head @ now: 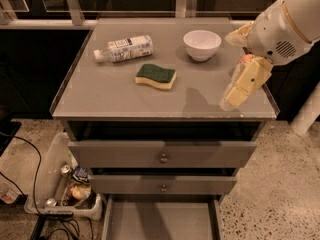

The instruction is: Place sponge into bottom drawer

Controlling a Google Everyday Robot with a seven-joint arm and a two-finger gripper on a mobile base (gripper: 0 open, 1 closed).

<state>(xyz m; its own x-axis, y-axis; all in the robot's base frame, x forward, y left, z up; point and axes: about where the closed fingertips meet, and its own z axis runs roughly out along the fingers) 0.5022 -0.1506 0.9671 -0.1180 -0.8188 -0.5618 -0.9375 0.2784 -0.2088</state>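
Note:
The sponge [156, 76] has a dark green top over pale yellow foam. It lies flat near the middle of the grey cabinet top [100, 94]. The bottom drawer [160, 220] is pulled open at the foot of the cabinet, and what shows of its grey floor is bare. My gripper [239, 88] hangs from the white arm [285, 24] over the right part of the cabinet top. It is to the right of the sponge, apart from it, and holds nothing that I can see.
A white bowl [202, 44] stands at the back right and a plastic bottle [124, 49] lies at the back left. A red apple [245, 59] is mostly hidden behind the gripper. Two upper drawers with knobs [163, 158] are shut. A bin of clutter [65, 189] sits on the floor at left.

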